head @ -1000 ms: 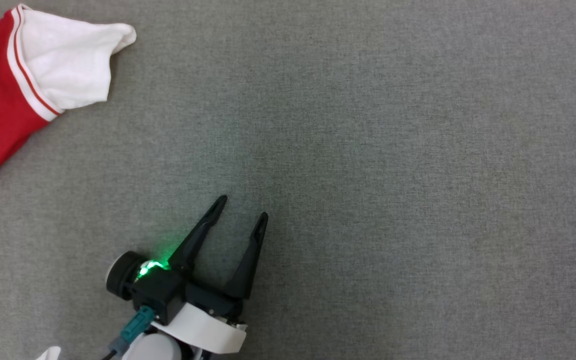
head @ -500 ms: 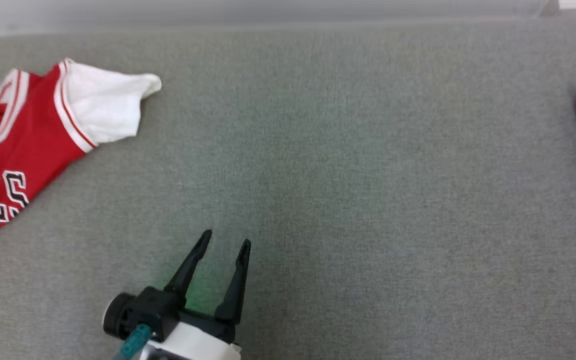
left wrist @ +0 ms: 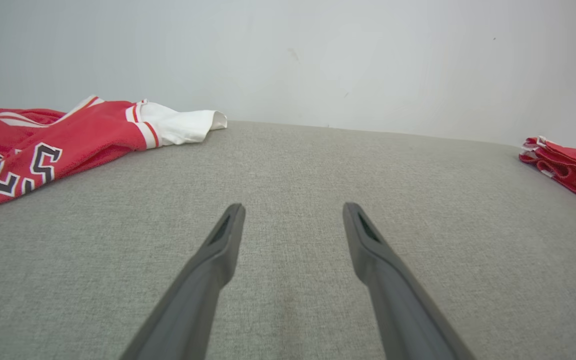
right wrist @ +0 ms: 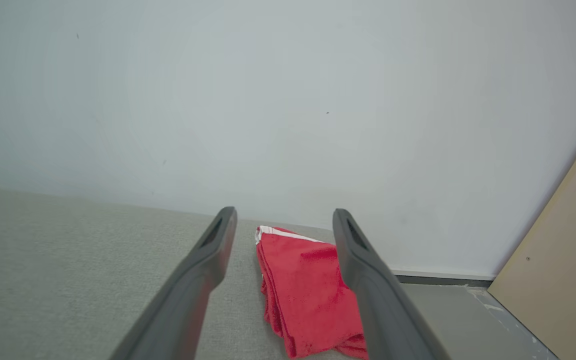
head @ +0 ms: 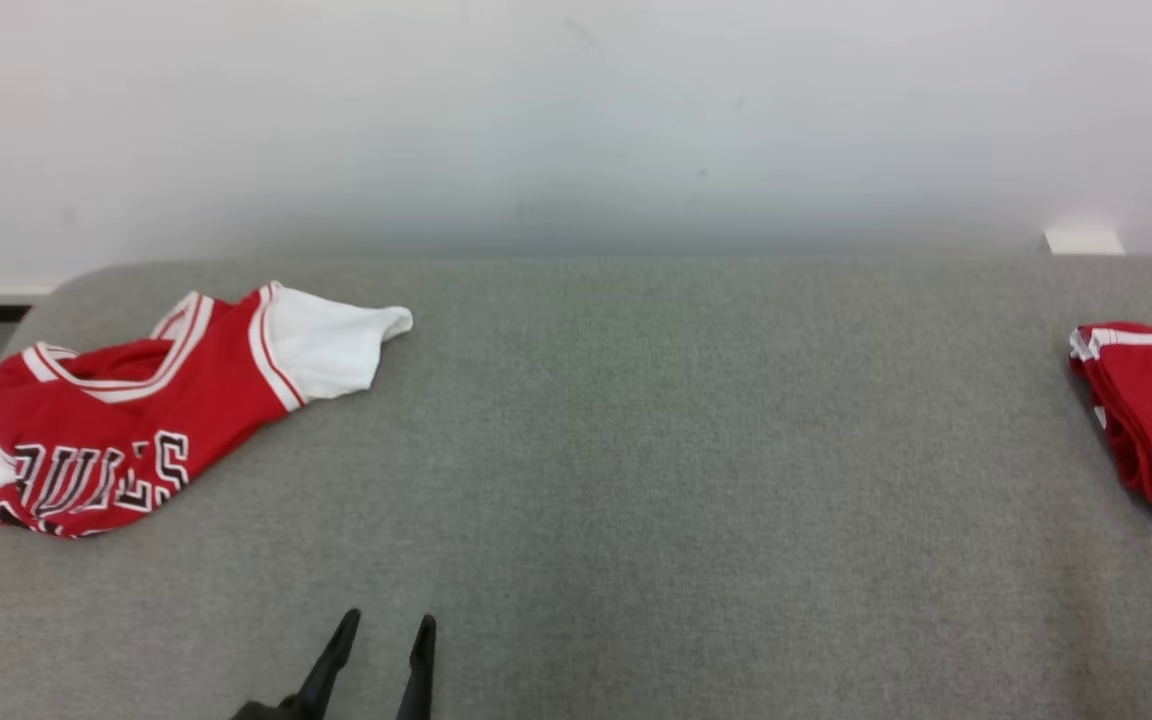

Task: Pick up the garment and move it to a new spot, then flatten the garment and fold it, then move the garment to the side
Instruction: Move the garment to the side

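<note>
The garment (head: 126,420), a red jersey with white sleeves and black-and-white lettering, lies crumpled at the far left of the grey padded surface (head: 696,470); the left wrist view shows the garment (left wrist: 43,145) at its left. My left gripper (head: 388,618) stands open over bare surface, well to the right of and nearer than the jersey, with nothing between its fingers (left wrist: 220,250). My right gripper (right wrist: 284,211) is open and empty, pointing at a folded red cloth (right wrist: 308,295) that lies beyond its fingertips.
The folded red cloth (head: 1151,410) sits at the surface's right edge, also seen far right in the left wrist view (left wrist: 565,167). A pale wall (head: 576,120) rises behind the surface. Floor and a tan board (right wrist: 558,280) lie past the right edge.
The head camera has tilted up, bringing the wall, the whole jersey and the folded cloth into the picture. The left gripper has risen and now shows at the bottom edge, still open.
</note>
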Motion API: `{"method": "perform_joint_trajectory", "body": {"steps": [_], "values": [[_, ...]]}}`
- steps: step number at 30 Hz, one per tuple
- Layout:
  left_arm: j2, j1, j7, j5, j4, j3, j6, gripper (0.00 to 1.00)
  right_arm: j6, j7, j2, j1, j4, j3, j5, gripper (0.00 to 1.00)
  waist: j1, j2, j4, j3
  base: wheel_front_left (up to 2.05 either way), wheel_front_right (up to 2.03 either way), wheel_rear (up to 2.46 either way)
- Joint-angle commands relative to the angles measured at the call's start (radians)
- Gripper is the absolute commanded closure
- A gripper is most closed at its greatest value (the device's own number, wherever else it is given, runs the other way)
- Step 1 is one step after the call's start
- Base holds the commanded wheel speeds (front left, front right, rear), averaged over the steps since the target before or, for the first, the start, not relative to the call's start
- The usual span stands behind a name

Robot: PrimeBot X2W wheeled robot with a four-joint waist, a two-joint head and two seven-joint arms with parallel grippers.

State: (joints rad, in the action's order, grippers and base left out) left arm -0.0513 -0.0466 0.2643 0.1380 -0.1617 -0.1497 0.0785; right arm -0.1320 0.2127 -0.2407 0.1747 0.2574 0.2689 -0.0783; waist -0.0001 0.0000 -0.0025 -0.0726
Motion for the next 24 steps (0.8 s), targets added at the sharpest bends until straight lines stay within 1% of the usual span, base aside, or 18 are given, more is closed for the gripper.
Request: {"method": "perform_joint_trajectory", "body": {"steps": [1, 5, 7, 10, 16, 19, 24], "values": [[-0.003, -0.02, 0.0, 0.005, -0.004, 0.007, -0.003, 0.0, 0.003, 0.015, 0.03, -0.046, -0.019, -0.008, 0.013, 0.0, 0.0001, 0.0, 0.018, 0.049, 0.0, 0.0, 0.0], [-0.002, -0.057, 0.0, -0.004, -0.008, 0.018, 0.0, 0.0, 0.003, 0.045, 0.124, -0.183, -0.067, -0.043, 0.039, 0.0, 0.0001, 0.0, 0.023, 0.075, 0.0, 0.0, 0.0], [-0.002, -0.064, 0.0, -0.009, -0.012, 0.018, 0.004, 0.0, 0.003, 0.052, 0.153, -0.228, -0.075, -0.06, 0.036, 0.0, 0.0001, 0.0, 0.027, 0.083, 0.0, 0.0, 0.0], [-0.002, -0.073, 0.0, -0.015, -0.018, 0.021, 0.006, 0.0, 0.003, 0.052, 0.177, -0.279, -0.108, -0.08, 0.022, 0.0, 0.0001, 0.0, 0.027, 0.096, 0.0, 0.0, 0.0], [-0.001, -0.083, 0.0, -0.014, -0.016, 0.018, 0.009, 0.0, 0.003, 0.052, 0.189, -0.315, -0.099, -0.109, 0.014, 0.0, 0.0001, 0.0, 0.01, 0.112, 0.0, 0.0, 0.0], [-0.001, -0.08, 0.0, -0.008, -0.013, 0.014, 0.002, 0.0, 0.003, 0.052, 0.19, -0.31, -0.087, -0.123, -0.008, 0.0, 0.0001, 0.0, 0.004, 0.116, 0.0, 0.0, 0.0], [-0.001, -0.078, 0.0, -0.002, -0.008, 0.003, -0.006, 0.0, 0.003, 0.052, 0.19, -0.308, -0.075, -0.134, -0.011, 0.0, 0.0001, 0.0, -0.002, 0.118, 0.0, 0.0, 0.0]]}}
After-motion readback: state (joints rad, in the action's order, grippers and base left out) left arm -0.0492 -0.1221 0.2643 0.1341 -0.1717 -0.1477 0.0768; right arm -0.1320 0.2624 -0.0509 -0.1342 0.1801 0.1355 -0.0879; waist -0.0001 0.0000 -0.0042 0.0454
